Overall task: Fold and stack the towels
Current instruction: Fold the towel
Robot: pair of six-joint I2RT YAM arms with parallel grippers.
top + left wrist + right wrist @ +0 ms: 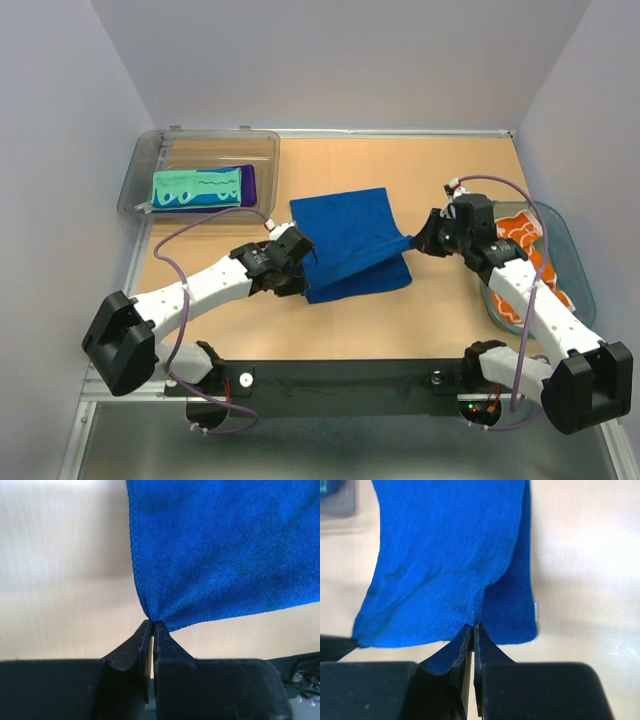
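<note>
Currently the blue towel (350,235) is spread mid-tabletop, with one corner pinched in each claw: left gripper (152,623) and right gripper (473,626) are both closed tight on cloth. Corners are held taut, likely so the edge can be laid over evenly for the fold.

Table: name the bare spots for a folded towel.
Bare: far strip of table between bin and right wall, beyond the blue towel; near strip between that towel and the black rail. Crowded: centre, where left end effector and right end effector pinch it, and by the basket.
</note>
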